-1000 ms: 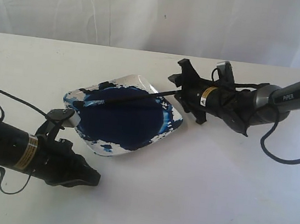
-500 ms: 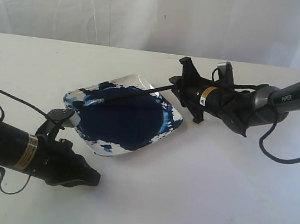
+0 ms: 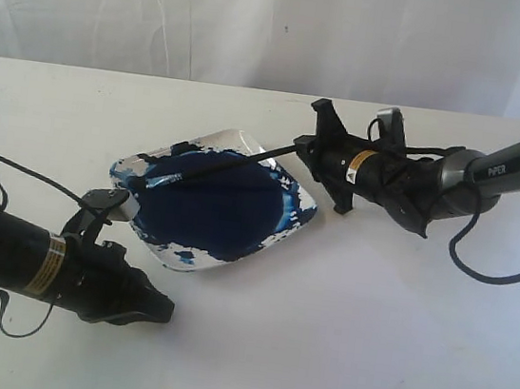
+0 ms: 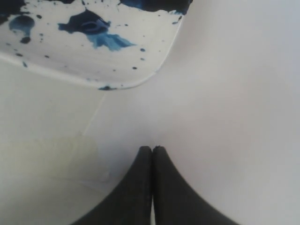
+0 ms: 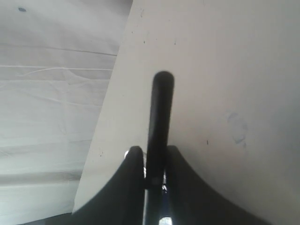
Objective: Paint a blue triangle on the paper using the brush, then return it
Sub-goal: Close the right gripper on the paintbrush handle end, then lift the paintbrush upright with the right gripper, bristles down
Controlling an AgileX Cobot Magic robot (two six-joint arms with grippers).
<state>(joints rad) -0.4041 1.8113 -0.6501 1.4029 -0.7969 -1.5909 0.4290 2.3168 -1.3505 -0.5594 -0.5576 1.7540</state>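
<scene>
1. The right gripper (image 3: pixel 304 149), right of centre in the exterior view, has its jaws closed on the tail end of the thin black-handled paintbrush with blue-stained bristles (image 3: pixel 225 166). The right wrist view shows the handle pinched between both fingers (image 5: pixel 131 173).
2. The brush lies slanting across the square white dish splashed with blue (image 3: pixel 241 137), left of centre. Its bristles are near the dish's left corner, along the upper edge of the dark navy paint pool (image 3: pixel 210 212).
3. The step in hand looks like the pick-up, so lift straight up first and get the bristles over the rim before any sideways travel.
4. The hold is at the very end of a long handle, so the brush could swing or twist. Slow wrist moves should keep it in line.
5. Carry it bristles-down to the large plain white paper sheet (image 3: pixel 347 331), which seems to fill the lower middle of the frame — its edges are too faint to trace. Nothing is painted on it yet, as far as the view shows.
6. The left gripper (image 3: pixel 113 202), lower left, has its jaws pressed together on nothing. It sits just beside the dish's lower-left edge — whether it touches, I cannot tell.
</scene>
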